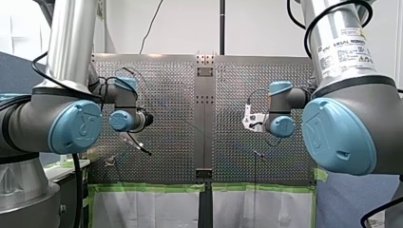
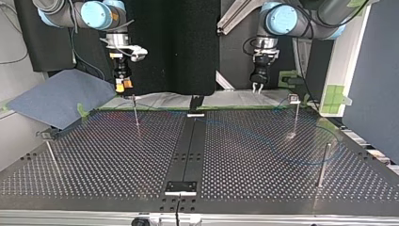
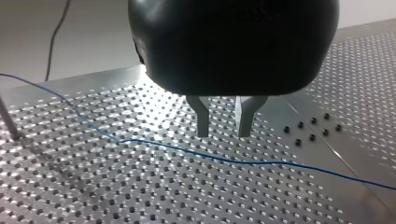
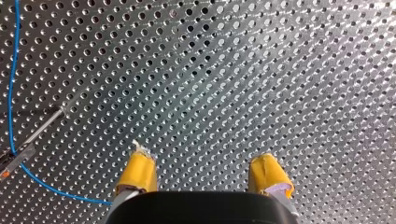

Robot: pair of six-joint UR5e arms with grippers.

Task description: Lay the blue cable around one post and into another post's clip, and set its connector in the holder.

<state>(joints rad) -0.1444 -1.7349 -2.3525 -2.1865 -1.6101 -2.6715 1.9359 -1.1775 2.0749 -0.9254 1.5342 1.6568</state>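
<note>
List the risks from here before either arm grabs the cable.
1. The blue cable is thin and lies on the perforated table; my left gripper, open near it, may close without catching it.
2. Beside my right gripper the cable passes close by a post; pulling could snag there.

A robotics lab: my left arm [image 1: 62, 118] and my right arm [image 1: 342, 128] fill the front view's side edges above a perforated metal table [image 2: 263, 179] studded with thin posts [image 2: 323, 165]. Green tape [image 1: 147, 187] lines its edge low in the front view. A black curtain [image 2: 179, 47] and blue partition [image 2: 371, 70] screen the top view's background.
</note>
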